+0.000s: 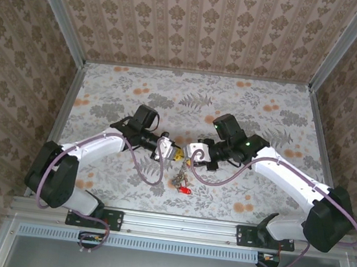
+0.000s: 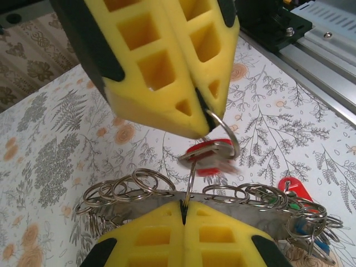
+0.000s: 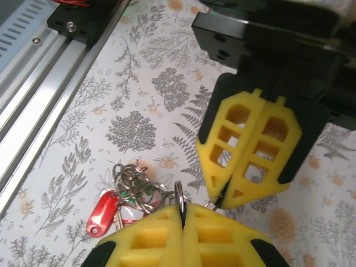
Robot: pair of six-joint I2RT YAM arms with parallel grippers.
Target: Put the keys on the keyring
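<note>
The two grippers meet tip to tip above the middle of the table. My left gripper (image 1: pixel 177 153) (image 2: pixel 183 210) is shut on the keyring (image 2: pixel 133 210), a dull grey band that runs across its tips and carries several small steel rings. From the same slit a thin ring rises to a red-headed key (image 2: pixel 208 158). My right gripper (image 1: pixel 193 153) (image 3: pixel 181 208) is shut on a small split ring (image 3: pixel 179 192) beside that key. More keys (image 1: pixel 183 172) (image 3: pixel 133 189) hang below in a bunch with red (image 3: pixel 103 214), green (image 2: pixel 272 200) and blue (image 2: pixel 300 228) heads.
The floral tablecloth (image 1: pixel 266 112) lies bare around the arms. An aluminium rail (image 1: pixel 180 223) runs along the near edge under both arm bases. Patterned walls (image 1: pixel 198 25) close the back and sides.
</note>
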